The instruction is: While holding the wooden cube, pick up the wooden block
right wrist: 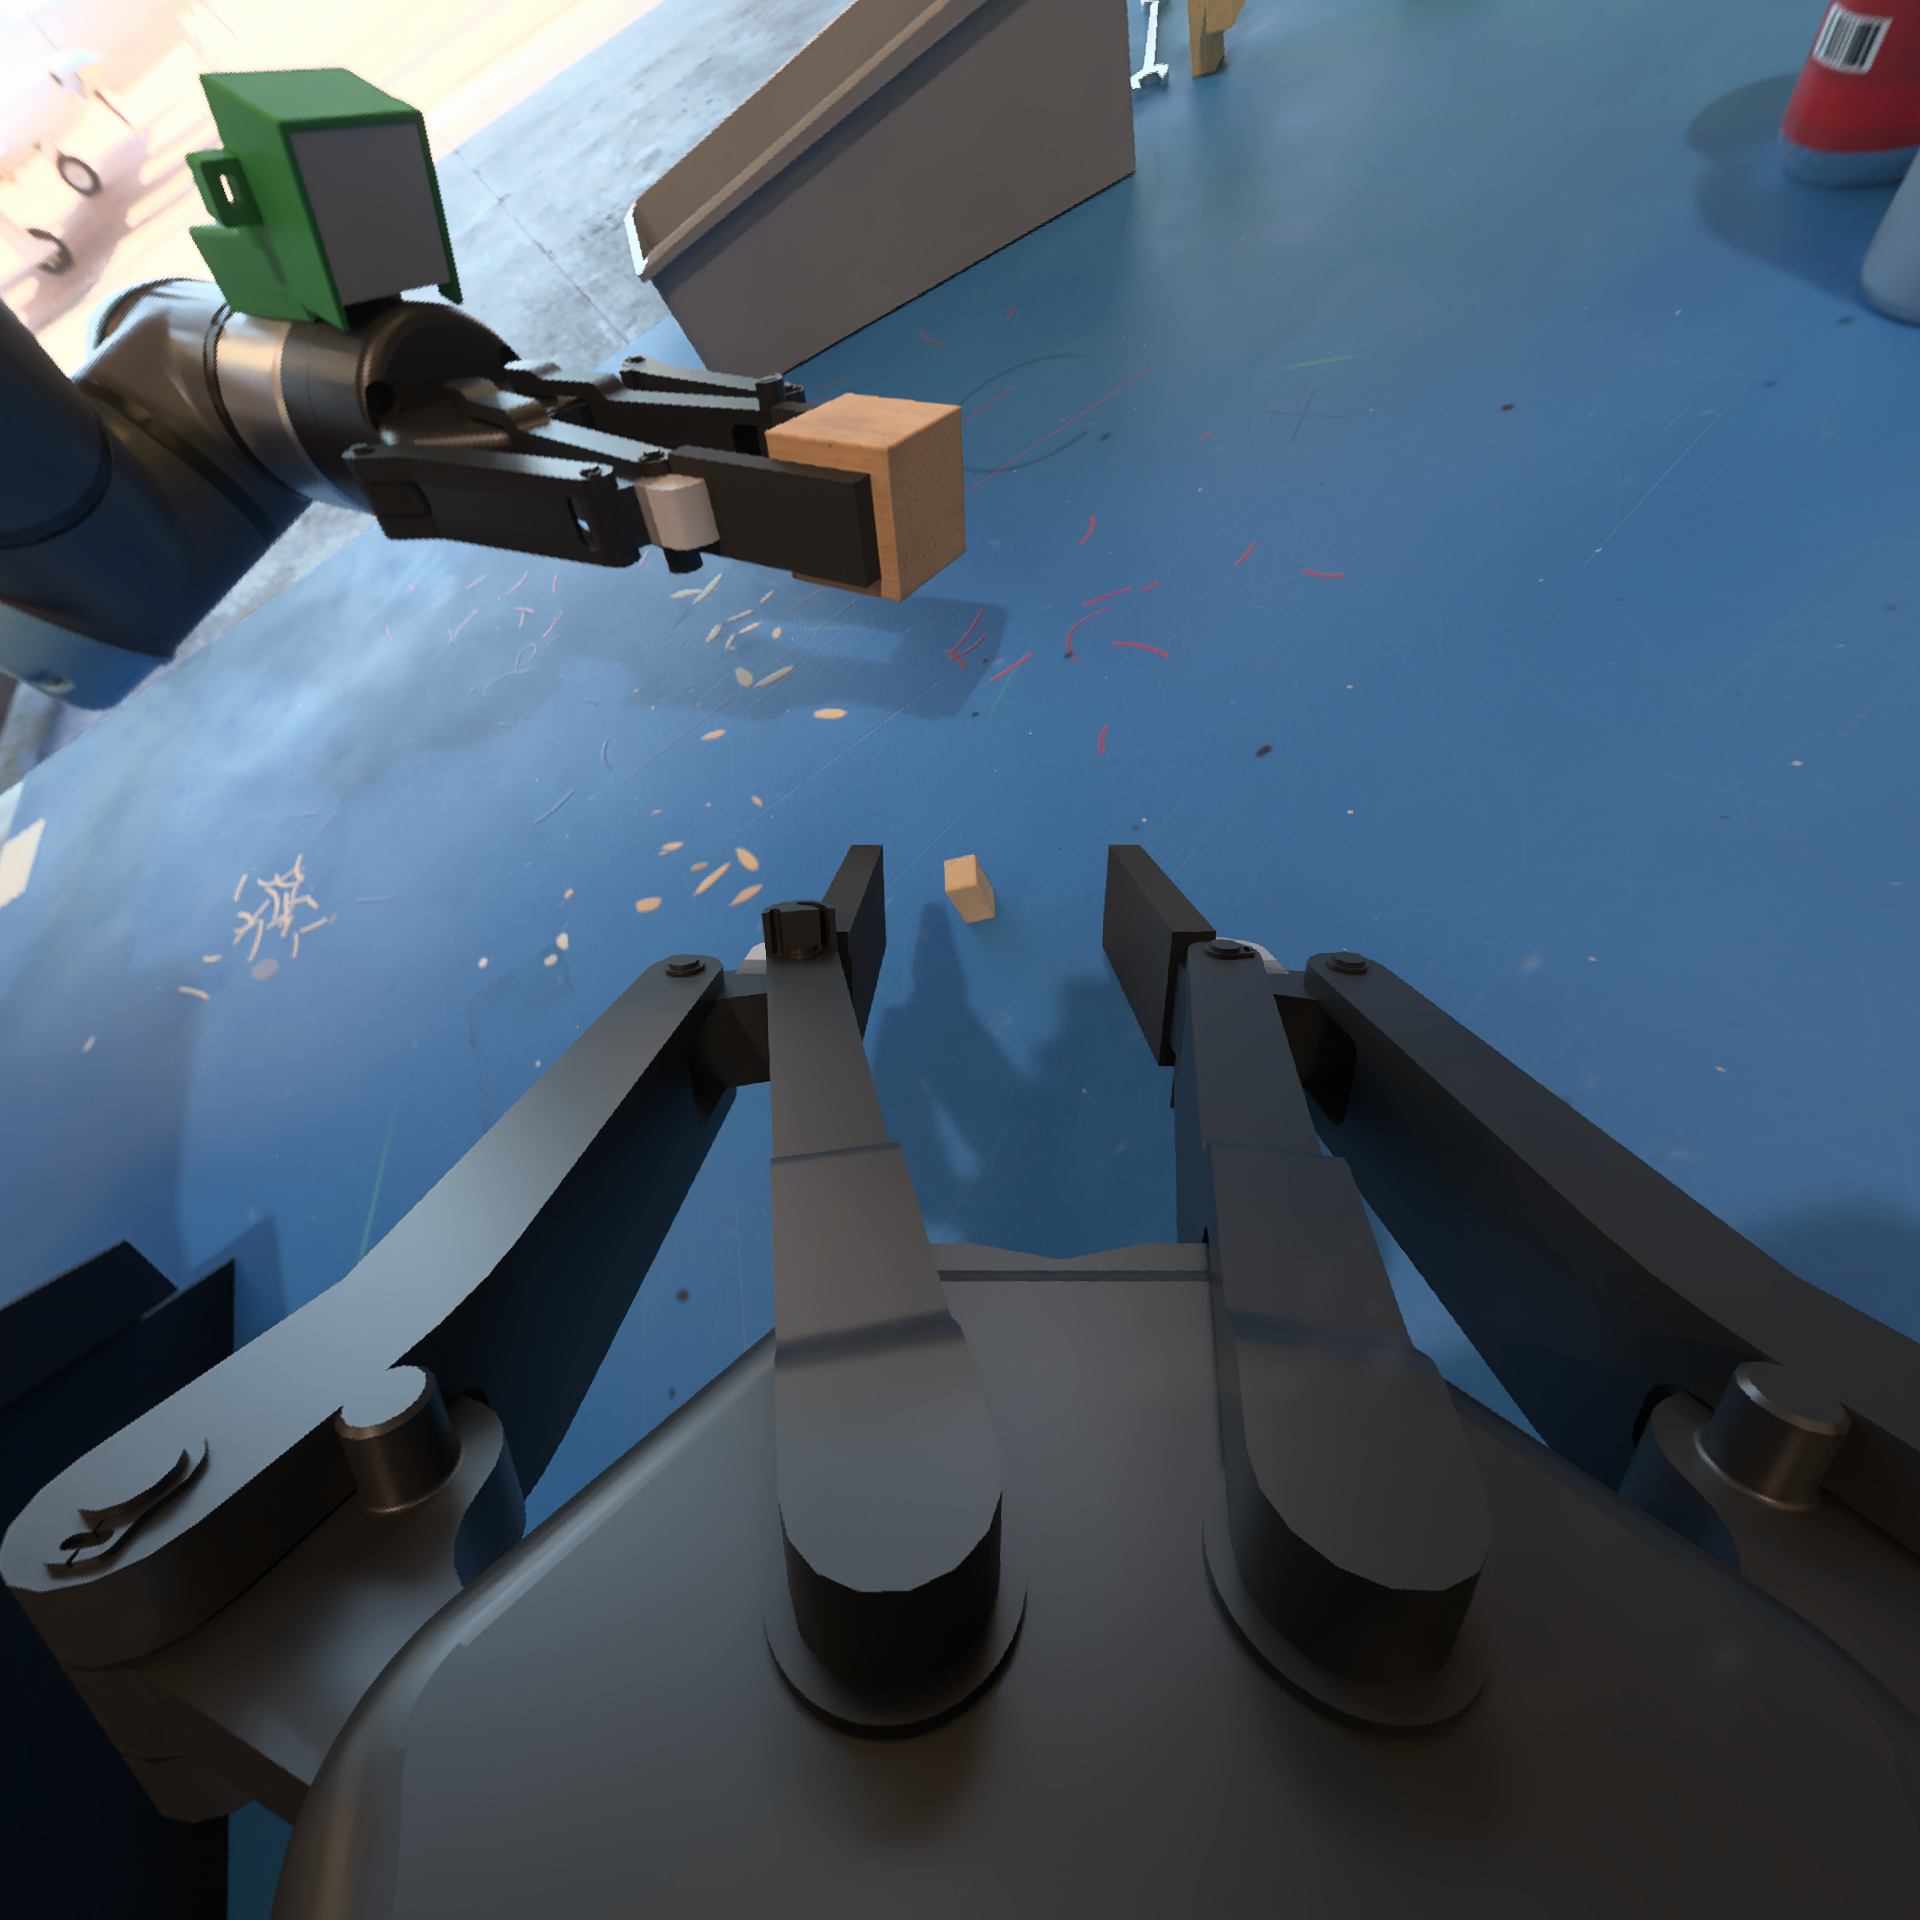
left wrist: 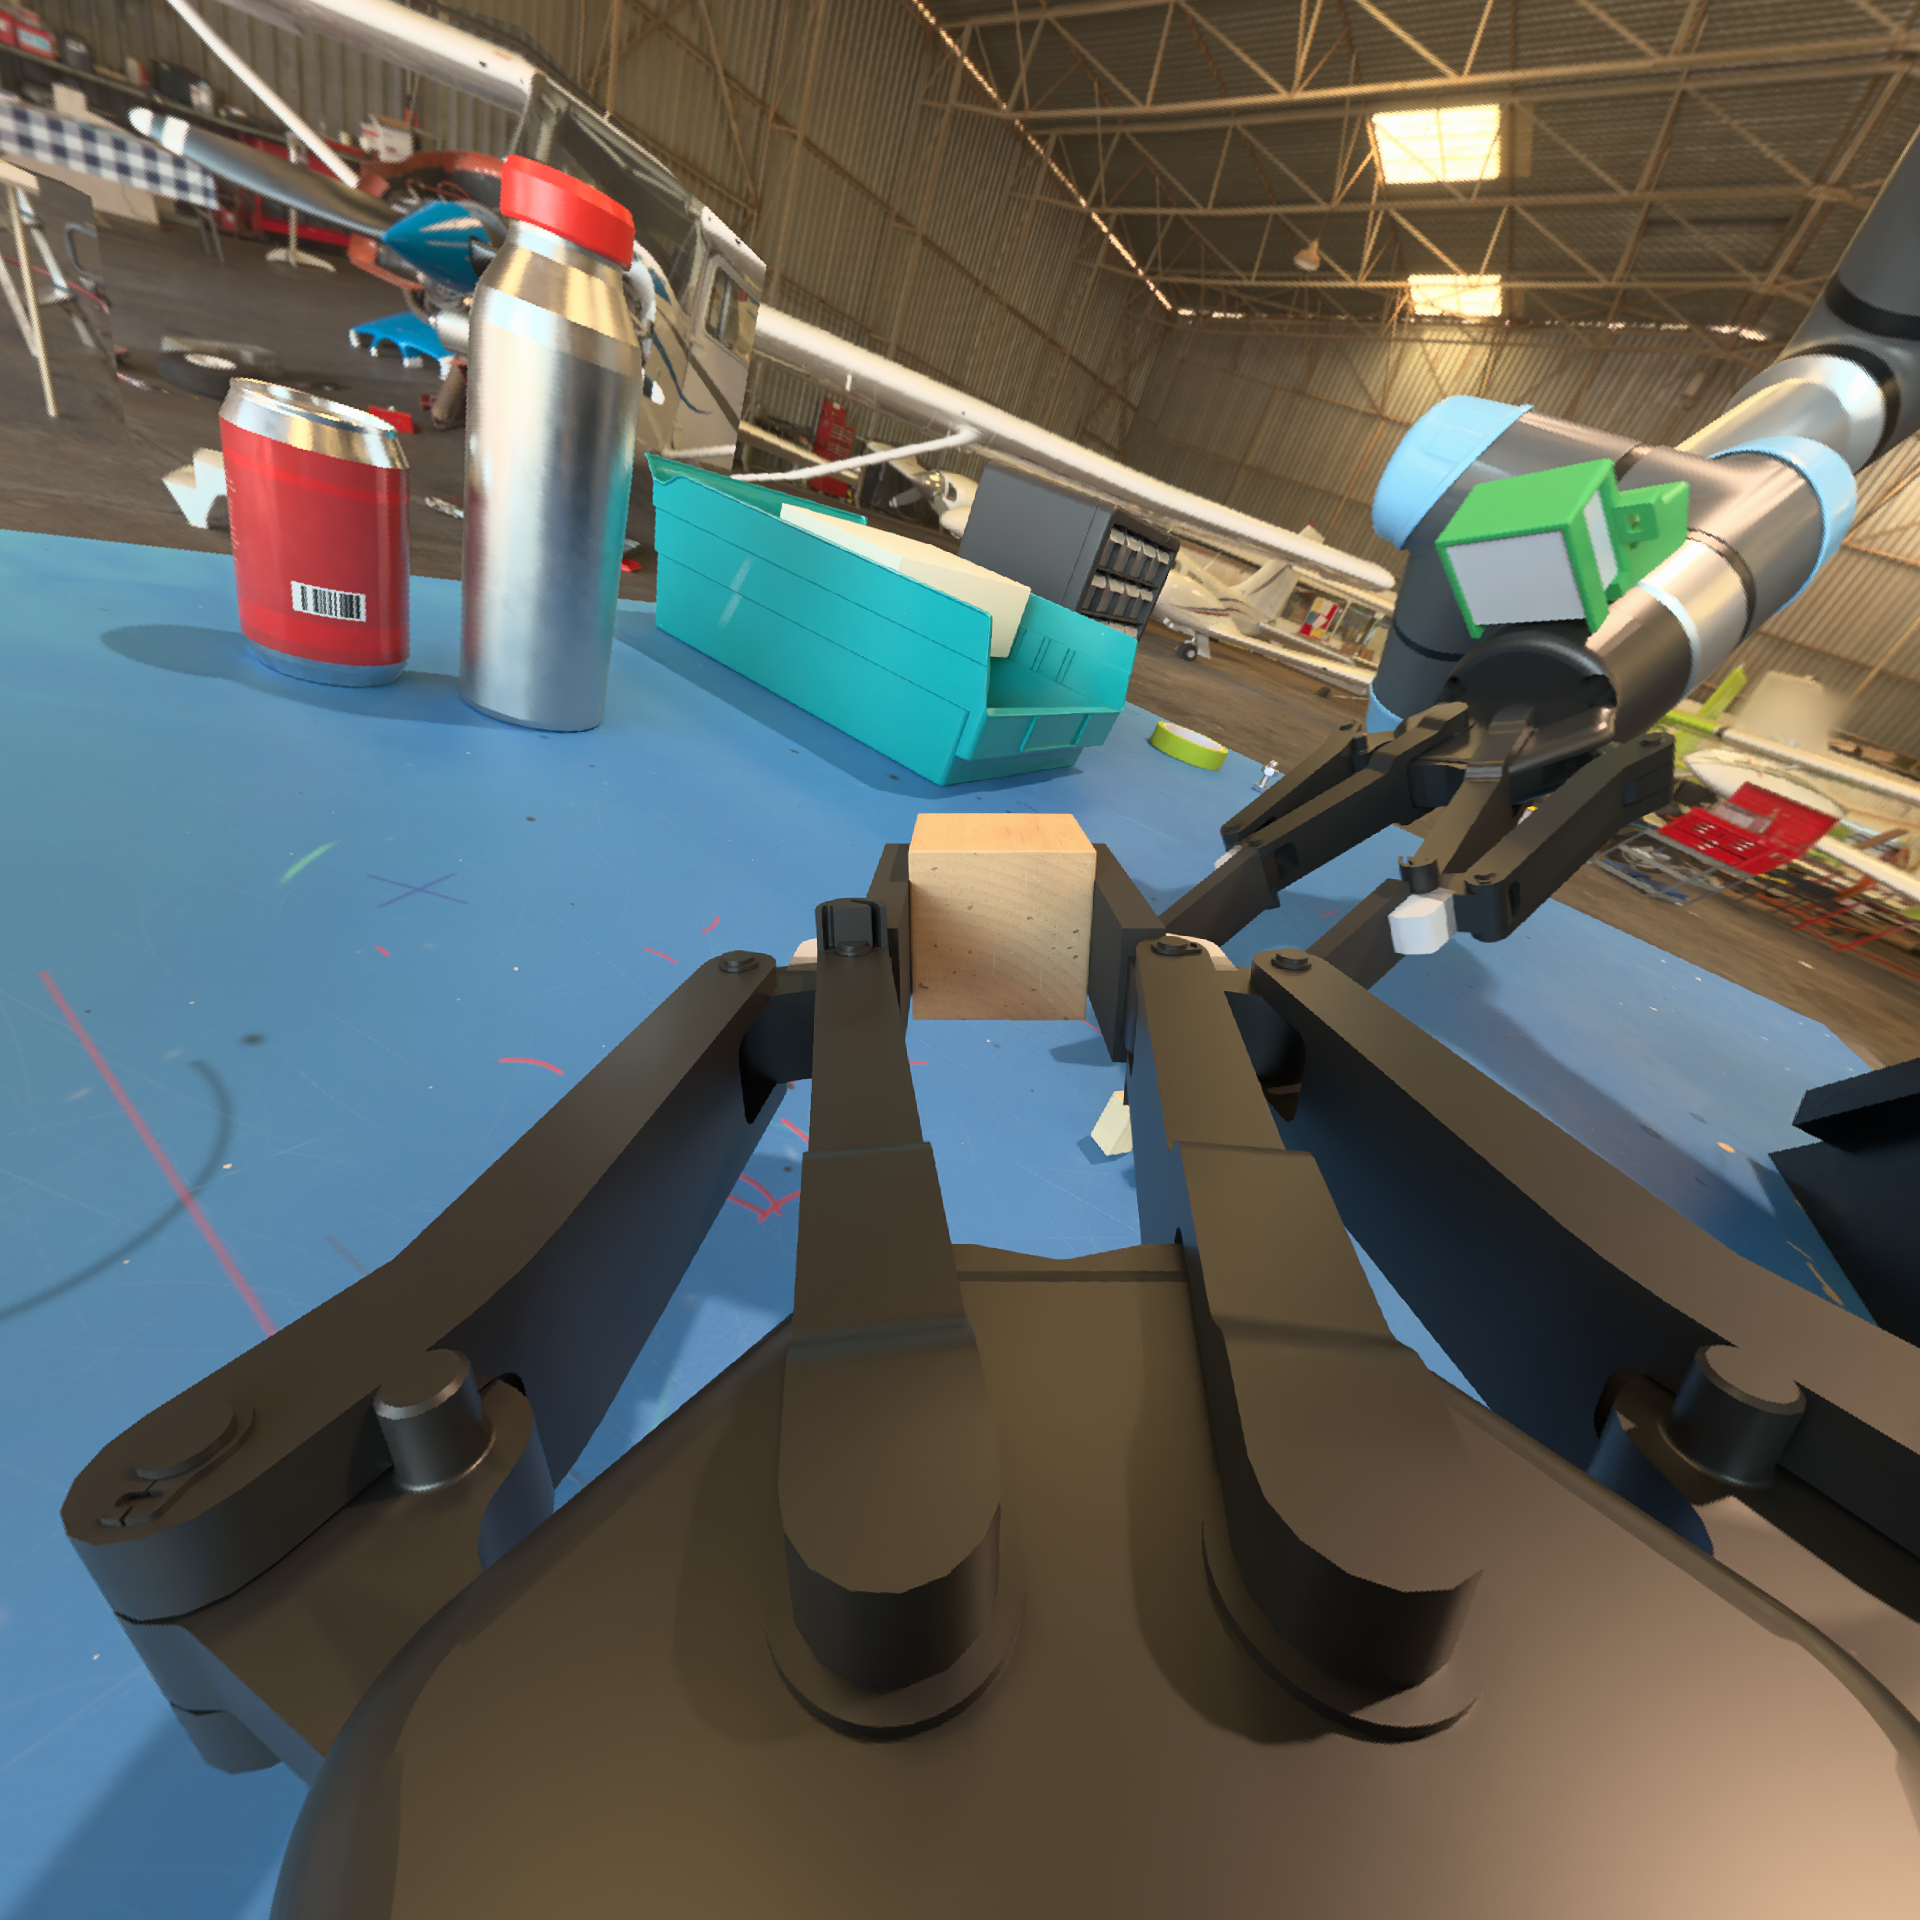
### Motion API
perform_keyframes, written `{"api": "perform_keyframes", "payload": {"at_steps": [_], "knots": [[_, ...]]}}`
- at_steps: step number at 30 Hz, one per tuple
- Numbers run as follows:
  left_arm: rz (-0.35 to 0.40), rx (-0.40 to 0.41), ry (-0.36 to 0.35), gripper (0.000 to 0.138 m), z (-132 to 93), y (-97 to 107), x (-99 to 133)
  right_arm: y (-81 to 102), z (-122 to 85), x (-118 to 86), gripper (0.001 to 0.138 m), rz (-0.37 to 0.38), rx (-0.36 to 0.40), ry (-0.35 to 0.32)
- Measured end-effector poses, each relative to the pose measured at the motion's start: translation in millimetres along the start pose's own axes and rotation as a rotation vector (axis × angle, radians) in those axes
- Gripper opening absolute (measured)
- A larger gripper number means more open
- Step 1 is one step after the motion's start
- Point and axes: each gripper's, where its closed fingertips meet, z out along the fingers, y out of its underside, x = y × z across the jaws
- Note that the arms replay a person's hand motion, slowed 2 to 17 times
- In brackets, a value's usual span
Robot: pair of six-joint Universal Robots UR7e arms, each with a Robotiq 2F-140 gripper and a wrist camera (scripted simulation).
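The left pincer [left wrist: 1000, 914] is clamped on the wooden cube [left wrist: 1002, 914], one pad flat against each side face, and carries it clear above the blue desk [left wrist: 312, 1039]; from the right wrist view the cube [right wrist: 883, 488] hangs in the air with its shadow on the desk below.

The right pincer [right wrist: 992, 914] is spread apart and holds nothing. The wooden block [right wrist: 968, 888] lies on the desk straight ahead of it, showing in the gap between the two pads and a little toward the left pad. It sits beyond the fingertips, so the pincer is above it and not yet around it. In the left wrist view the same block [left wrist: 1112, 1124] peeps out low on the desk beside the left pincer's right finger, mostly hidden.

The block looks slightly longer one way, with that long side running roughly along the right pincer's line of sight, though it is too small here to be sure. If so, the pads would close across its short width.

The right arm is clearly the nearer free one, so the coming move is likely a straight descent onto the block, then closing.
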Motion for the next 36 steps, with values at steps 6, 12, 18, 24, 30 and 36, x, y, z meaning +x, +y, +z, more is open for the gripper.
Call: {"api": "perform_keyframes", "payload": {"at_steps": [6,12,18,24,30,36], "knots": [[0.003,-0.004,-0.002,0.04,-0.9,0.8,0.5,-10.6,22.2,-1.8,0.057,0.087,0.003,-0.057],[0.005,-0.01,-0.003,0.04,-1.9,1.6,0.4,-12.8,40.7,-3.7,0.056,0.122,-0.033,-0.086],[0.004,-0.013,0.0,0.04,-3.1,2.1,0.7,-1.9,57.6,-6.1,0.055,0.025,-0.129,-0.028],[0.002,-0.014,0.004,0.04,-4.7,2.5,0.8,2.8,65.1,-12.9,0.041,-0.121,-0.187,0.041],[-0.003,-0.014,0.007,0.04,-6.6,2.6,0.3,5.3,67.7,-16.3,0.03,-0.188,-0.214,0.075],[-0.006,-0.013,0.006,0.04,-8.6,2.5,-0.9,6.2,64.0,-14.0,0.019,-0.19,-0.212,0.084]]}}
